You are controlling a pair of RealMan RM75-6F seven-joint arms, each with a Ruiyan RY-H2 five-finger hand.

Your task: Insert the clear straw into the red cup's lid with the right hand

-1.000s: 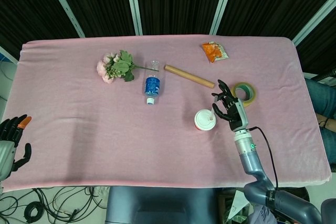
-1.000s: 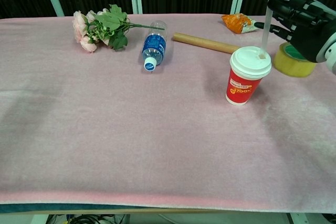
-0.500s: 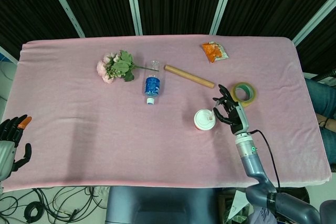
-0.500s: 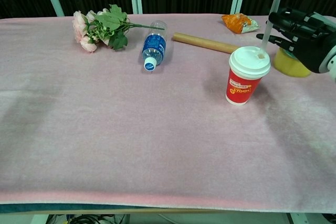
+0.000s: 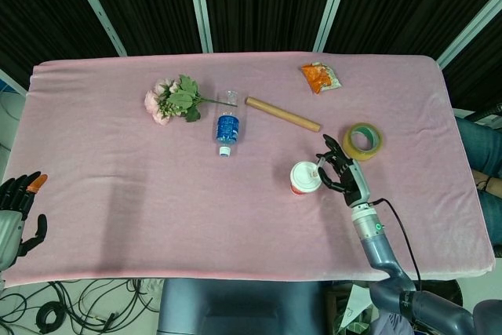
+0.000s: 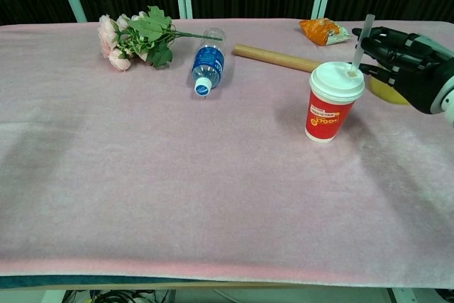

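Seen standing upright right of the table's centre: a red cup (image 6: pixel 326 116) with white lid (image 6: pixel 337 80), a clear straw (image 6: pixel 360 45) rising tilted from the lid's far edge, pinched between fingertips (image 6: pixel 367 42) of the right hand (image 6: pixel 406 58), other fingers spread. Just behind the hand, a yellow tape roll (image 5: pixel 363 140); further back, a cardboard tube (image 5: pixel 282 113) and an orange snack packet (image 5: pixel 321 76). Left of the cup, broad bare pink cloth (image 5: pixel 141 194), bounded far left by flowers (image 5: pixel 172 98) and a lying water bottle (image 5: pixel 227 131). Resting off the near left corner, holding nothing, fingers loosely apart: the left hand (image 5: pixel 17 217). Beyond the table, dark curtains.
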